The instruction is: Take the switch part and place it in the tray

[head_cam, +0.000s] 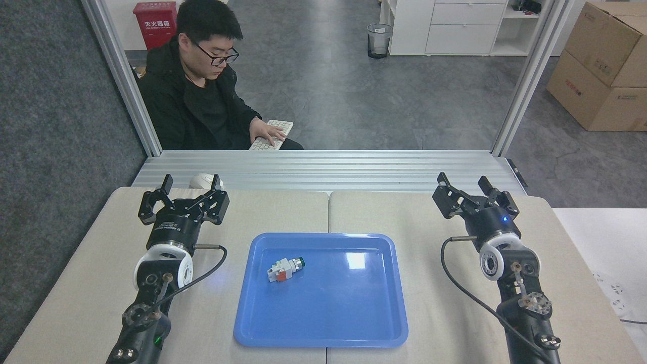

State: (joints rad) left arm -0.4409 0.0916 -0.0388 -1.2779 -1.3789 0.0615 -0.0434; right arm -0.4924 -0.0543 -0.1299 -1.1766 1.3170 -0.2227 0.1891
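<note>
Switch part (285, 268) lies on its side inside the tray (349, 323), toward the far-left of the blue floor, touching neither of our grippers. Our left gripper (184, 194) hovers over the table left of the tray with its fingers spread and nothing between them. It partly hides a white mouse (202, 180) on the metal ledge behind. Our right gripper (467, 191) stands well to the right of the tray, likewise spread and empty. Both our arms are cut off at the lower edge. Beyond the ledge a person (202, 91) sits with a hand on a keyboard (273, 132).
</note>
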